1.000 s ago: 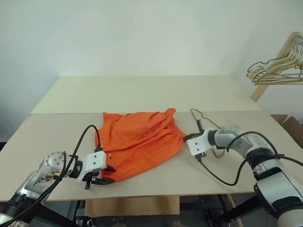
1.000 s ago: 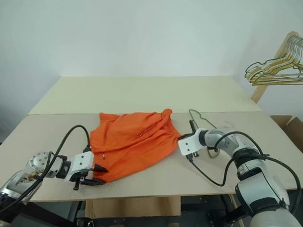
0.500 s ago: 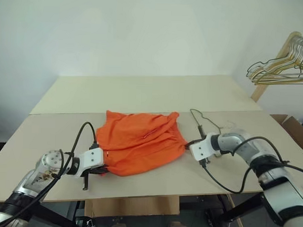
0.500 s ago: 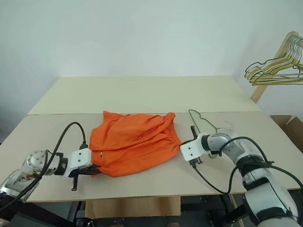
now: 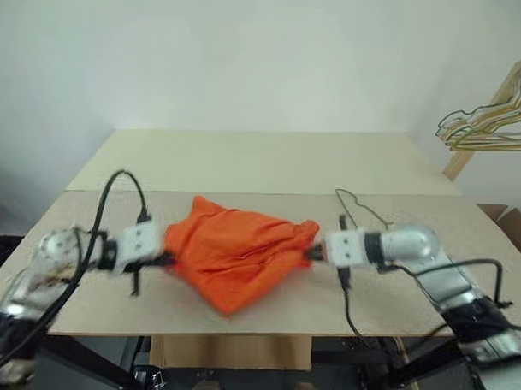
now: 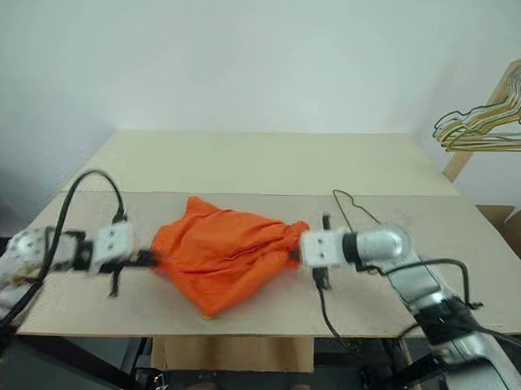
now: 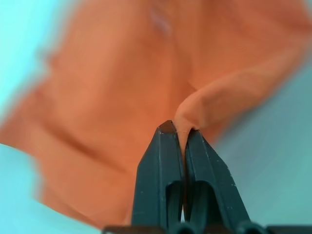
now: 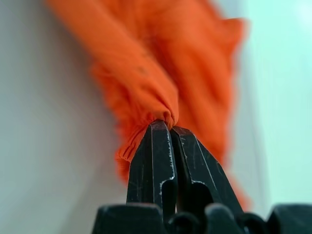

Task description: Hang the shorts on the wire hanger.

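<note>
The shorts [image 5: 237,254] are bright orange and all crumpled. They hang in the air over the table [image 5: 244,164], pulled out sideways between the two grippers. The top edge rises to a peak near the left end and then slopes down to the right, and the middle sags down to a point that just about touches the table near the front edge. The cloth has lots of folds and wrinkles.

The left gripper [image 7: 178,129] is pinched tight on a fold of orange cloth at the left end. The right gripper [image 8: 165,126] is pinched tight on a bunched bit of the cloth at the right end.

The wire hanger [image 5: 356,209] lies flat on the table just behind the right gripper. A bunch of other hangers [image 5: 494,126] hangs on a wooden rack at the far right.

A second ago the shorts lay flat on the table in a heap. The left gripper was down by the near corner of the cloth with its fingers still apart. Now both arms have come up and the shorts are lifted and stretched between them
</note>
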`<action>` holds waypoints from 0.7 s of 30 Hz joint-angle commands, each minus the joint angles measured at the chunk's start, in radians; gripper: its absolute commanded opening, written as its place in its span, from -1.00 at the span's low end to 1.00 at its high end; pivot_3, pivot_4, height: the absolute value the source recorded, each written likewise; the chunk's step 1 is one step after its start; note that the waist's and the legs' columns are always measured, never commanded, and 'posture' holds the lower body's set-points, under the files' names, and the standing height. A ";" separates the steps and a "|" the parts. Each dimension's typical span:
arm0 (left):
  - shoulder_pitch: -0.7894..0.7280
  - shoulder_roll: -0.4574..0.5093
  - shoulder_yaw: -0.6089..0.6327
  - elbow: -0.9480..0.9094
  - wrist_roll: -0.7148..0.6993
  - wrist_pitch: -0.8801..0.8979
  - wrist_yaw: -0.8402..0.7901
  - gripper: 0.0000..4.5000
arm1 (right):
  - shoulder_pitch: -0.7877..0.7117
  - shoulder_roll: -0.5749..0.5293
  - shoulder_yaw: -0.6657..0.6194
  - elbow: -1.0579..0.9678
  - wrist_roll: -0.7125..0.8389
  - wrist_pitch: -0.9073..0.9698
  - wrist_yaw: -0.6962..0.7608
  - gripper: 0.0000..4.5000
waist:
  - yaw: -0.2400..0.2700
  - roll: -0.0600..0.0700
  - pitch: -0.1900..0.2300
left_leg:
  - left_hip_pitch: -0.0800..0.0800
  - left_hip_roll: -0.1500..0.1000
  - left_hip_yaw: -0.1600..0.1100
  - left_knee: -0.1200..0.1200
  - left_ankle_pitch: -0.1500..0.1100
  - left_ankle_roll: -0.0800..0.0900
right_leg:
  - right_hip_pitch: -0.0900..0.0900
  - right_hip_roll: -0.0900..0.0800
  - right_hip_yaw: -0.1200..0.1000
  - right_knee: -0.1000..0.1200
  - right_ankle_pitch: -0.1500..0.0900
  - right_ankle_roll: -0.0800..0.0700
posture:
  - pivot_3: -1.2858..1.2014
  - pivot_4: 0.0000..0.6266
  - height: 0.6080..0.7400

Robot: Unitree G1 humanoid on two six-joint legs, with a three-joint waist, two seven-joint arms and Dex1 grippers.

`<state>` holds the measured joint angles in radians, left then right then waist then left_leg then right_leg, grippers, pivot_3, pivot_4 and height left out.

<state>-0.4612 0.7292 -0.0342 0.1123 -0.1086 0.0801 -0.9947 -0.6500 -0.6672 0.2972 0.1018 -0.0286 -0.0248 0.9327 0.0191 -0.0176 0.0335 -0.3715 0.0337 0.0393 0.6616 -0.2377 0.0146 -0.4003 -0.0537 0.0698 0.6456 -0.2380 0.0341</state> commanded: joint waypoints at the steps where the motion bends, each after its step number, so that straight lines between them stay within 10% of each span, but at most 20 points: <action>1: -0.325 -0.115 0.032 0.151 0.147 0.017 0.381 -0.99 | -0.217 0.082 -0.127 0.175 -0.104 0.019 -0.332 -1.00 | 0.008 -0.001 0.001 | -0.003 0.000 -0.001 0.000 0.002 -0.003 | -0.003 0.000 0.000 0.000 0.002 0.000 | 0.08 -1.00 1.00; 8: -0.652 -0.226 0.154 0.313 0.163 -0.176 0.773 -0.99 | -0.489 0.149 -0.236 0.471 -0.211 -0.184 -0.821 -1.00 | -0.008 -0.002 -0.001 | -0.029 -0.003 -0.002 -0.003 0.004 -0.013 | -0.028 -0.003 0.000 0.000 0.005 0.000 | 0.06 -1.00 1.00; 21: -0.009 0.022 0.158 -0.281 -0.108 -0.012 0.251 -0.99 | -0.005 0.006 -0.106 0.181 -0.210 -0.376 -0.458 -1.00 | -0.044 -0.002 -0.001 | -0.027 -0.004 -0.002 0.000 -0.002 -0.010 | -0.022 -0.004 0.000 -0.005 0.003 0.005 | 0.08 -1.00 1.00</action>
<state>-0.5087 0.7124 0.1314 -0.0932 -0.1804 0.0548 -0.6422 -0.6692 -0.6340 0.1899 0.3374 -0.2367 -0.3668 0.4181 -0.0246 -0.0195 0.0322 -0.3955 0.0301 0.0380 0.6619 -0.2396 0.0043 -0.4200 -0.0580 0.0703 0.6408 -0.2354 0.0387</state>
